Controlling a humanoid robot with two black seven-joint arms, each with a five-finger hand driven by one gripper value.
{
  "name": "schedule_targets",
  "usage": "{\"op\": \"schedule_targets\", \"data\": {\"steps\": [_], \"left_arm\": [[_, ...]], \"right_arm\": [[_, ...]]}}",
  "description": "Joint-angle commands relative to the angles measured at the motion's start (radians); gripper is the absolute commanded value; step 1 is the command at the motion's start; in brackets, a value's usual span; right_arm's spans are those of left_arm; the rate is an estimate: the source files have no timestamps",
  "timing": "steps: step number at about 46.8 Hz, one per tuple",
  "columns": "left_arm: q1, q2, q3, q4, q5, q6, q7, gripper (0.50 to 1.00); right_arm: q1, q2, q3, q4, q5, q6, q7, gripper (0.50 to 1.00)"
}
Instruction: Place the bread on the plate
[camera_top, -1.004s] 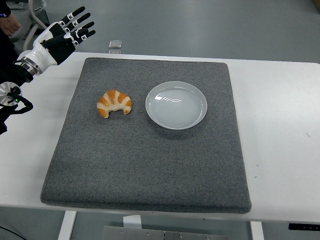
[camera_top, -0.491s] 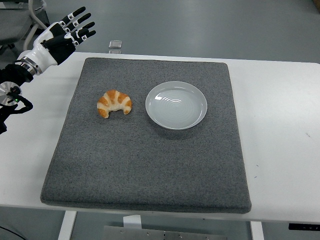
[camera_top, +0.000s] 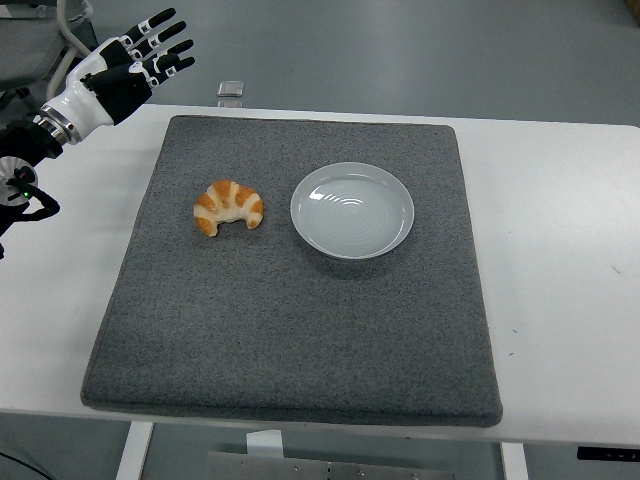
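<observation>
Croissant sits alone on the grey mat, one piece only, lying just beside the single white plate at the plate's nine o'clock, close but not touching. The plate is empty, so nothing of the task is done yet. Up at ten o'clock from the croissant, well apart from it and past the mat's far-left corner, the left hand hangs in the air with all five fingers spread wide, gripping nothing. This looks like the approach step, before any grasp. The next move calls for that hand to travel toward four o'clock and down over the croissant, close around its curved body, then carry it a short way toward three o'clock onto the plate. One small grey object lies at the white bench's far edge. The right arm is out of view.
</observation>
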Motion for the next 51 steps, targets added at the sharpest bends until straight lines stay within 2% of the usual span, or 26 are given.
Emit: {"op": "schedule_targets", "data": {"steps": [1,8,12,20,23,26,31,44,51], "left_arm": [[-0.011,0.043,0.004,-0.069,0.000,0.041,0.003,0.988],[-0.051,0.121,0.020,-0.186,0.002,0.116,0.008,0.988],[-0.104,0.160,0.078,-0.226,0.009,0.182,0.008,0.988],[-0.296,0.213,0.311,-0.292,0.123,0.293,0.009,0.988],[-0.374,0.236,0.430,-0.345,0.185,0.311,0.014,0.988],[-0.457,0.261,0.544,-0.402,0.242,0.320,0.043,0.988],[-0.537,0.290,0.655,-0.485,0.304,0.336,0.061,0.988],[-0.532,0.327,0.676,-0.543,0.713,0.457,0.074,0.986],[-0.444,0.332,0.666,-0.556,0.836,0.557,0.060,0.988]], "right_arm": [[0.000,0.000,0.000,0.000,0.000,0.000,0.000,0.930],[0.000,0.000,0.000,0.000,0.000,0.000,0.000,0.930],[0.000,0.000,0.000,0.000,0.000,0.000,0.000,0.930],[0.000,0.000,0.000,0.000,0.000,0.000,0.000,0.930],[0.000,0.000,0.000,0.000,0.000,0.000,0.000,0.930],[0.000,0.000,0.000,0.000,0.000,0.000,0.000,0.930],[0.000,0.000,0.000,0.000,0.000,0.000,0.000,0.930],[0.000,0.000,0.000,0.000,0.000,-0.001,0.000,0.930],[0.002,0.000,0.000,0.000,0.000,0.000,0.000,0.930]]}}
